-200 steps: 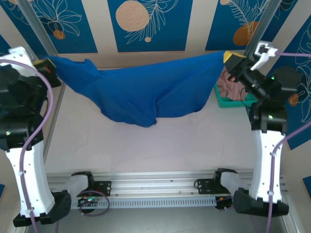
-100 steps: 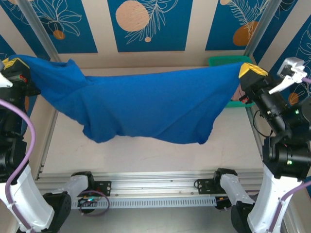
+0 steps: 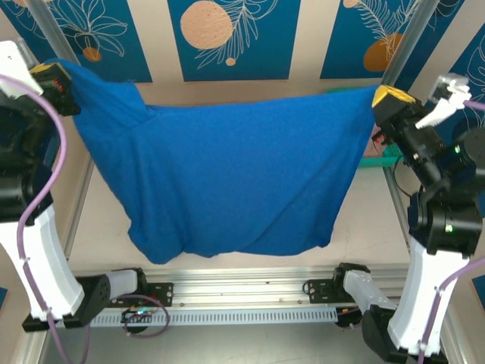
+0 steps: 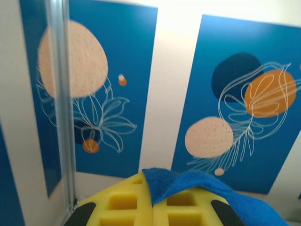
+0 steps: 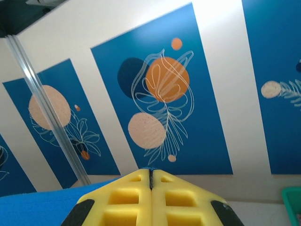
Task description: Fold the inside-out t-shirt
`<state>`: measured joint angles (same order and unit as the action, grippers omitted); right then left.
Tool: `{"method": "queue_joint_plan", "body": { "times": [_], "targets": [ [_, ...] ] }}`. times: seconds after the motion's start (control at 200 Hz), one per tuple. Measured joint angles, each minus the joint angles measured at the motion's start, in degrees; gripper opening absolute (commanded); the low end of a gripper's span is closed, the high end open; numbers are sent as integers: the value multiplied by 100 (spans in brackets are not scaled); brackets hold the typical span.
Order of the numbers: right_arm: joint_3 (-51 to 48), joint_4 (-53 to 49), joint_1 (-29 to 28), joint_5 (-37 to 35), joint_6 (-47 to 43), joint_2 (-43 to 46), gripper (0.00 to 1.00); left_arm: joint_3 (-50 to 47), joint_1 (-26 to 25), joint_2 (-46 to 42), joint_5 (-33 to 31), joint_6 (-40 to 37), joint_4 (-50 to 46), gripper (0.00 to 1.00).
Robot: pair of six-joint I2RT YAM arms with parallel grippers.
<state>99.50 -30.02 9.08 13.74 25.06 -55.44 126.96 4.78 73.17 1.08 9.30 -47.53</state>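
My two arms stand tall and spread wide apart. My left gripper (image 3: pixel 54 76) sits high at the far left, its yellow pads (image 4: pixel 127 202) pressed onto a corner of the t-shirt (image 3: pixel 227 174). My right gripper (image 3: pixel 392 98) mirrors it at the far right, pads (image 5: pixel 129 197) tight together, pinching the other corner.

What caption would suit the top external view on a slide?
Left gripper and right gripper hold the royal-blue t-shirt spread wide by its top corners over the table.
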Motion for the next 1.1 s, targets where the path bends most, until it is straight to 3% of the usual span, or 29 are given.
{"method": "queue_joint_plan", "body": {
  "times": [0.18,0.31,0.475,0.785,1.1],
  "targets": [
    [20,-15,-50,46,39,-822,0,90,0,743,157,114,-164,0],
    [219,-341,-61,39,33,-872,0,634,-2,894,195,125,-584,0],
    [774,-573,-61,-7,-57,-385,0,1502,0,372,175,103,-603,0],
    [1801,-1040,-61,-28,-275,334,0,1845,0,-879,74,-28,-439,0],
    [2024,-1268,-61,-216,-439,201,0,1845,0,-426,-4,-92,-326,0]
  ]
}}
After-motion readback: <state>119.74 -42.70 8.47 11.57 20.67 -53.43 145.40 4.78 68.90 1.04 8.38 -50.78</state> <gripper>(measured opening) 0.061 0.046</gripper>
